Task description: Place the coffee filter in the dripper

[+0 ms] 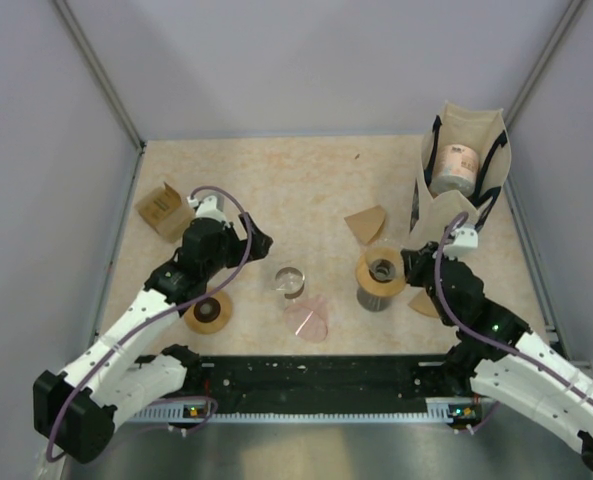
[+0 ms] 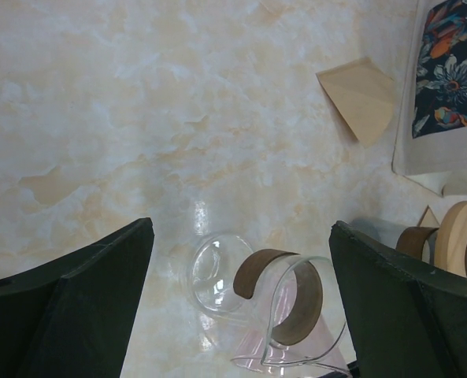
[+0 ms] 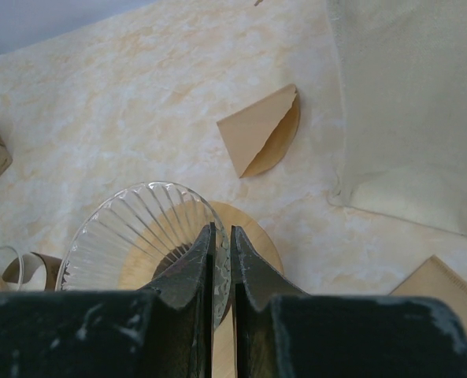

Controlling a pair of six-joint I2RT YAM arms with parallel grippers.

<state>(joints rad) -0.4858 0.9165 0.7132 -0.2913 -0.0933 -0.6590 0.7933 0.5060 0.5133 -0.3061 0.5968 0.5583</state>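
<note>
Your right gripper (image 3: 221, 233) has its fingers drawn almost together on the ribbed glass rim of the dripper (image 3: 135, 232), with only the thin wall of glass between them, so it holds the dripper itself and no paper. The dripper sits in its wooden collar (image 1: 381, 272), and nothing tan shows inside the cone. The coffee filter (image 3: 261, 132) lies folded flat on the table just beyond the dripper, on its far side and apart from it, with no finger touching it; you can find it in the overhead view too (image 1: 366, 224). A second tan paper (image 1: 423, 304) lies to the near right of the dripper, beside your right arm. The cloth bag (image 1: 464, 165) stands upright farther back and to the right of the dripper, with a pale round container showing in its mouth. Your left gripper (image 1: 256, 244) hangs well to the left of the dripper, spread wide and holding nothing. Between its dark fingers (image 2: 68, 307) you look down on a clear glass vessel with a brown band (image 2: 304, 303), which rests on the table left of the dripper.
</note>
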